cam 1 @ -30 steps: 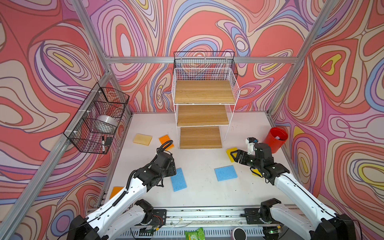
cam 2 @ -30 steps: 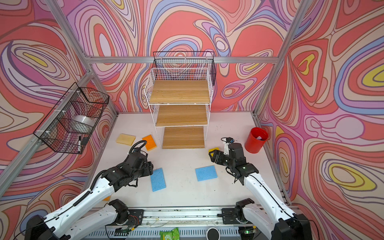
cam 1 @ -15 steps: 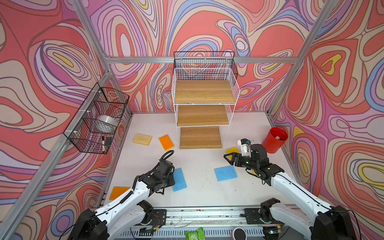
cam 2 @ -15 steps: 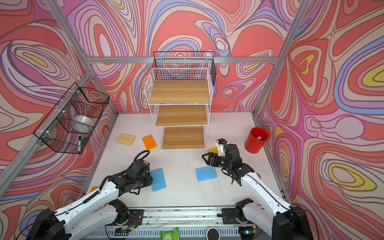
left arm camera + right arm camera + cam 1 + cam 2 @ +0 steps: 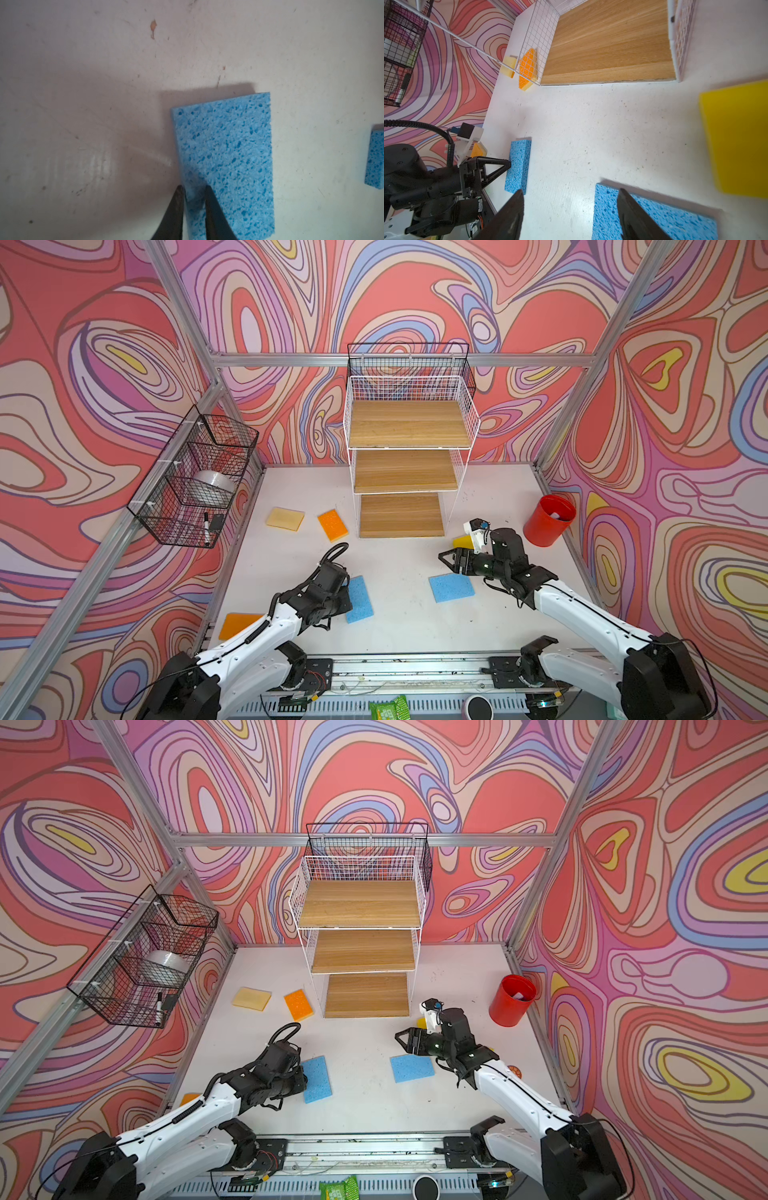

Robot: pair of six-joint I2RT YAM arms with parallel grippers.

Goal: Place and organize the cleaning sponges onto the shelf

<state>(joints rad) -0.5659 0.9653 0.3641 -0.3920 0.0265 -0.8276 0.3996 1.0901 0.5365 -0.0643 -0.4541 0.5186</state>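
— While you're standing closer, what's the left hand (image 5: 193, 188) doing?

— It's down at the counter (image 5: 83, 104), fingers (image 5: 212, 214) drawn narrow, with the long edge of a blue sponge (image 5: 226, 155) pinched between them near one corner. The rest of that sponge runs out ahead of the fingertips.

— And the right hand (image 5: 570, 190)?

— Spread wide, holding nothing. It hangs just above the other blue sponge (image 5: 679, 220), one finger over a corner of it, the other over bare counter.

— Where's everything else?

— A yellow sponge (image 5: 735, 135) lies just beside the right hand, on its shelf side. The shelf (image 5: 405, 425) stands ahead of both hands, well apart from them. An orange sponge (image 5: 332, 525) and a tan sponge (image 5: 285, 519) lie on the counter well beyond the left hand, beside the shelf's foot. A second orange sponge (image 5: 239, 624) sits back beside the left arm, at the counter's edge. Every sponge I can see is on the counter.
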